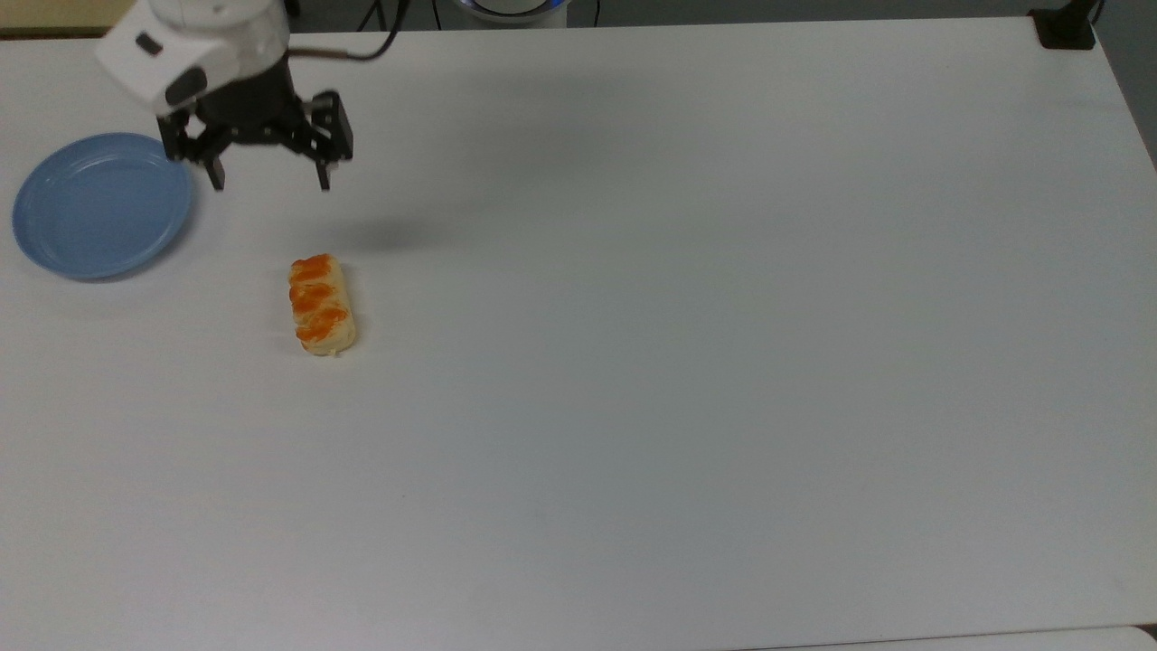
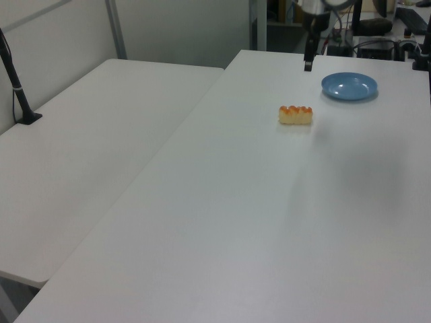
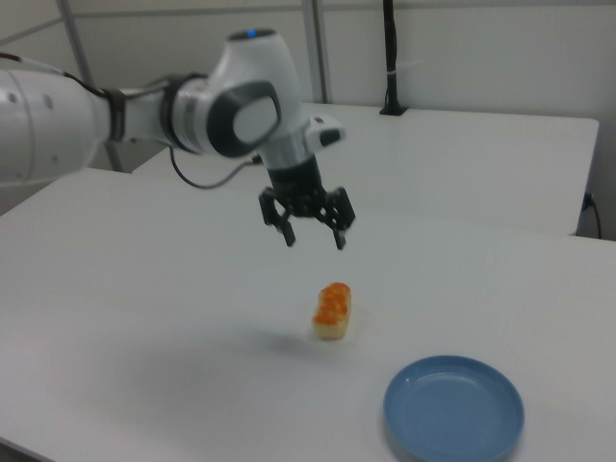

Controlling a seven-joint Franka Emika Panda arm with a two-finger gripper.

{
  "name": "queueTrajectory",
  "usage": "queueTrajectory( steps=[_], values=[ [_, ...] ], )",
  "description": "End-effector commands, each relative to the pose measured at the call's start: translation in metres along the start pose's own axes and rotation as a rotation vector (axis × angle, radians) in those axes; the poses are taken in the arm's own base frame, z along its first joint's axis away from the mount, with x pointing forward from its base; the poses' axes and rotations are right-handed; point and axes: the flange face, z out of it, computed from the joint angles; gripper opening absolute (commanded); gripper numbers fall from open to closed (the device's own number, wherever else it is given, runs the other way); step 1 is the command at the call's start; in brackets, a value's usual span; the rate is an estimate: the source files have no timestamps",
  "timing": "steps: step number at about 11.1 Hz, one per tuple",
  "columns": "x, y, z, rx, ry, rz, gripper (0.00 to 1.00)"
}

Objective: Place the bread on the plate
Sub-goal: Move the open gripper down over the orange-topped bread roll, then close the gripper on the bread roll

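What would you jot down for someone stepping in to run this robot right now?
Gripper: open, empty, in the air above the table, not touching anything.
Bread: lying on the table, untouched, apart from the plate.
Plate: empty, near the top view's left edge.
Done: nothing yet.
Left: lower onto the bread, grip it, carry it to the plate and release.

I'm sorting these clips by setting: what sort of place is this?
Probably a robotics lab: a robot arm's gripper hangs open above a bare white table bearing just the bread and the plate, with partition walls behind.
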Motion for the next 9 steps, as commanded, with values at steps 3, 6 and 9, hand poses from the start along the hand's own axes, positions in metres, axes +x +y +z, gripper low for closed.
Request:
queueTrajectory(
  steps=[3, 6, 9],
  values=[
    [0.028, -0.004, 0.104, -0.009, 0.069, 0.08, 1.0],
    [0.024, -0.013, 0.13, 0.01, 0.036, 0.097, 1.0],
    [0.024, -0.022, 0.165, 0.024, 0.005, 0.096, 0.9]
  ],
)
